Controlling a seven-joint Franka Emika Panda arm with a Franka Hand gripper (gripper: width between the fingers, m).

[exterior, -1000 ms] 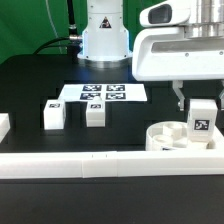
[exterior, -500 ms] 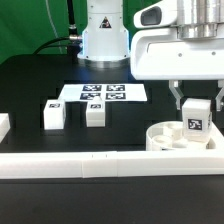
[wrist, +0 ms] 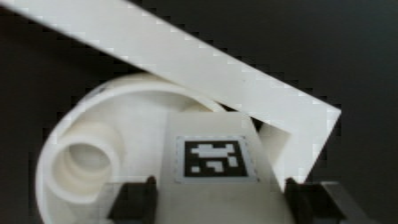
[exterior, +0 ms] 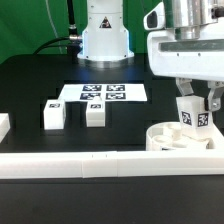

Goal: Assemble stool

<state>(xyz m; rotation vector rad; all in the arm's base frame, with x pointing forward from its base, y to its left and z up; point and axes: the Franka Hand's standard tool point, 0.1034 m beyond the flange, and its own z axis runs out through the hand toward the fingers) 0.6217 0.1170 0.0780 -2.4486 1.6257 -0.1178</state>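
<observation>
The leg (exterior: 194, 117) stood tilted in the round seat (exterior: 158, 140) at the exterior view's right, its end in a hole. The claw (exterior: 195, 107) was clamped on its sides. A second leg (exterior: 54, 113) and a third leg (exterior: 95, 112) waited well apart, near the marker board (exterior: 103, 92).

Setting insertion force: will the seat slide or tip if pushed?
Likely stiff: the seat looks thick plastic. Tipping seems unlikely; it lies low and wide. It might slide on the smooth table, unless the adjacent rail stops it.
</observation>
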